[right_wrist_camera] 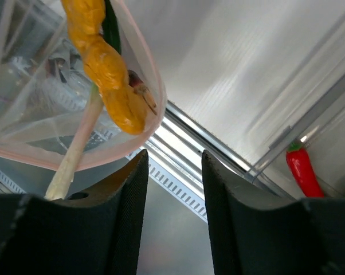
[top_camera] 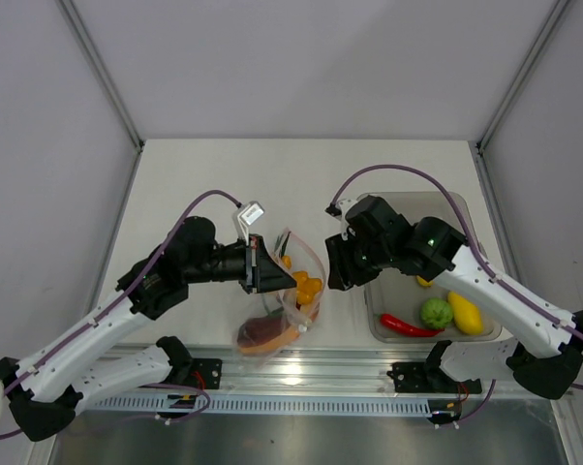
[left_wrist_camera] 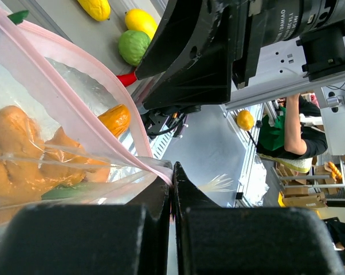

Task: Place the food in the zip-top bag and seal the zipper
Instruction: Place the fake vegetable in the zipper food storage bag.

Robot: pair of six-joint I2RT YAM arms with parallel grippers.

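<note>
The zip-top bag [top_camera: 309,260] was seen clear and floppy, rimmed by its pink zipper [left_wrist_camera: 137,123], with orange chunks [top_camera: 306,287] inside. It was found at the near edge of the table [top_camera: 204,184], between the arms. Bare table lay behind it. A bin [top_camera: 466,208] with a red chili [top_camera: 405,326] and a green round fruit [top_camera: 436,312] stood just to the right. The left gripper [left_wrist_camera: 172,172] was clenched on the zipper. The right gripper [right_wrist_camera: 173,166], angled toward the bag's right edge, was parted and empty.

Zip-top bag [top_camera: 309,262]: clear, with pink zipper [left_wrist_camera: 81,114]. Chunks [top_camera: 306,284]: orange. Chili [top_camera: 408,326]: red. Round fruit [top_camera: 436,312]: green. Near piece [top_camera: 262,332]: apparently reddish-brown.
</note>
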